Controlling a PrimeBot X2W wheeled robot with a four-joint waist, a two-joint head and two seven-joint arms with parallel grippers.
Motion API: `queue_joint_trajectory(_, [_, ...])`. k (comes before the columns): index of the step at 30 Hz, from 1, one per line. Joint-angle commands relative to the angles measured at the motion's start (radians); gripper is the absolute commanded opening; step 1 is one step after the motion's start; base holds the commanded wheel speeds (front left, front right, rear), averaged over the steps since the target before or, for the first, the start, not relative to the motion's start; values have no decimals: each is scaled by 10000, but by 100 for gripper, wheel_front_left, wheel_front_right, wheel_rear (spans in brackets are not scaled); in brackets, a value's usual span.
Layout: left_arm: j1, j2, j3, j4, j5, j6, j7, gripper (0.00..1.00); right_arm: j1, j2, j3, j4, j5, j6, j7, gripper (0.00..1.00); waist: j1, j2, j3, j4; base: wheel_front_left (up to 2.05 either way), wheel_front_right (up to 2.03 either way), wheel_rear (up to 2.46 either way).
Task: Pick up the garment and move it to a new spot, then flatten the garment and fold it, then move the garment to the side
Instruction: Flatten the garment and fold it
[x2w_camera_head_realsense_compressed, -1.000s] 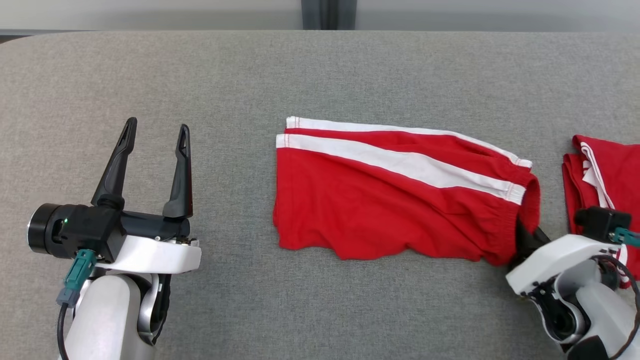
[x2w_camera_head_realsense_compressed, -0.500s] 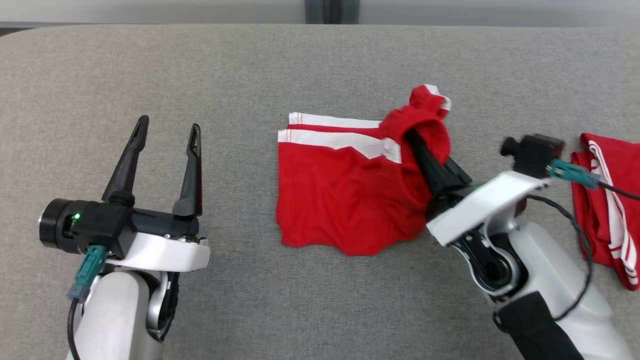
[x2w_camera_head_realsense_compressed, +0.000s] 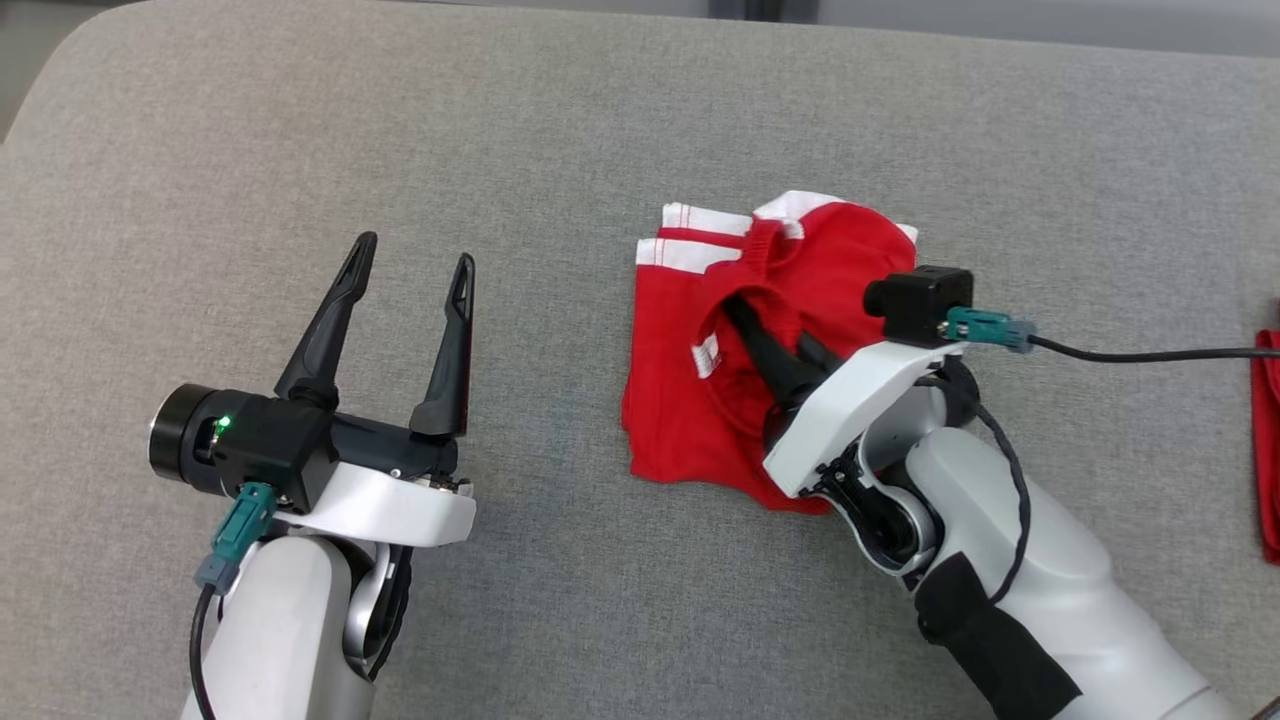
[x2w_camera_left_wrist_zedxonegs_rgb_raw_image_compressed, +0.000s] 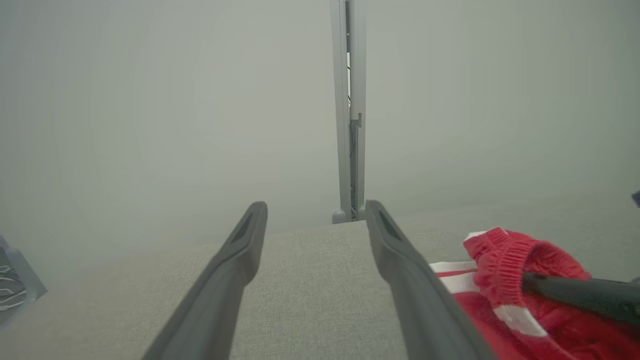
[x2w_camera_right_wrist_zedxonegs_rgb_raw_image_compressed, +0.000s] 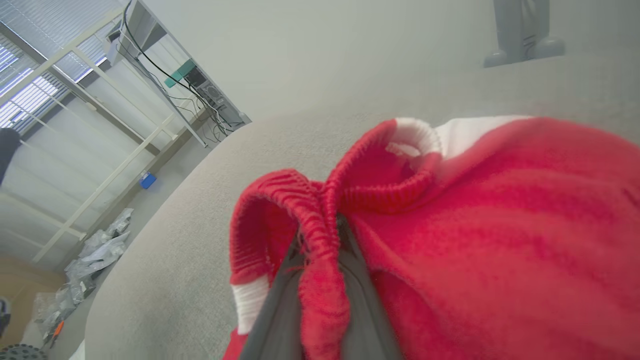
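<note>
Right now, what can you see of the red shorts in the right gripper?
The red shorts are soft knit cloth with white stripes along the side and a ribbed elastic waistband. They lie bunched on the grey cloth-covered table, the waistband end raised and doubled over the leg end. The right gripper is shut on the waistband, cloth pinched between its fingers. A small white label shows inside.

The garment (x2w_camera_head_realsense_compressed: 680, 420) hides the right gripper (x2w_camera_head_realsense_compressed: 740, 315)'s tips.
</note>
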Motion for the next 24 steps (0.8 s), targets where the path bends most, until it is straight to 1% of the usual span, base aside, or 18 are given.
queue_joint_trajectory(1, [-169, 1, 11, 9, 50, -71, -29, 100, -168, -59, 55, 28, 113, 24, -101, 0, 0, 0, 20, 30, 0, 0, 0])
queue_joint_trajectory(4, [-201, -50, -21, 67, 83, -95, -29, 100, -375, -59, 601, 171, 614, 24, -337, 0, 0, 0, 52, 66, 0, 0, 0])
queue_joint_trajectory(5, [-224, -59, -43, 95, 96, -138, -29, 100, -473, -67, 765, 362, 677, 24, -423, 18, 0, 0, 57, 75, 0, 0, 0])
queue_joint_trajectory(6, [-248, -71, -77, 127, 97, -162, -30, 100, -529, -64, 876, 447, 889, 24, -489, 73, 0, 0, 64, 88, 0, 0, 0])
queue_joint_trajectory(7, [-271, -90, -101, 144, 102, -175, -31, 100, -600, -51, 1022, 554, 1051, 24, -535, 100, 0, 0, 74, 97, 0, 0, 0])
queue_joint_trajectory(11, [-276, -119, -133, 181, 102, -222, -30, 100, -863, -47, 1790, 610, 1500, 24, -711, 100, 0, 0, 124, 88, 0, 0, 0])
queue_joint_trajectory(16, [-226, -141, -75, 278, 78, -245, -31, 100, -840, -46, 2879, 529, 1452, 24, -766, 100, 0, 0, 104, -35, 0, 0, 0])
queue_joint_trajectory(19, [-157, -145, 16, 310, 121, -234, -30, 100, -825, -55, 3493, 537, 1049, 24, -790, 100, 0, 0, 72, -169, 0, 0, 0])
queue_joint_trajectory(20, [-140, -147, 37, 310, 134, -237, -31, 100, -886, -59, 3642, 623, 739, 24, -896, 100, 0, 0, 62, -204, 0, 0, 0])
queue_joint_trajectory(22, [-126, -149, 82, 319, 165, -250, -31, 100, -816, -48, 3740, 594, 506, 24, -1087, 100, 0, 0, 25, -266, 0, 0, 0])
queue_joint_trajectory(23, [-123, -146, 107, 316, 176, -246, -30, 100, -954, -53, 3729, 681, 78, 24, -1260, 100, 0, 0, 16, -303, 0, 0, 0])
queue_joint_trajectory(24, [-122, -151, 124, 311, 179, -245, -30, 100, -936, -59, 3628, 645, 13, 24, -1368, 100, 0, 0, 1, -332, 0, 0, 0])
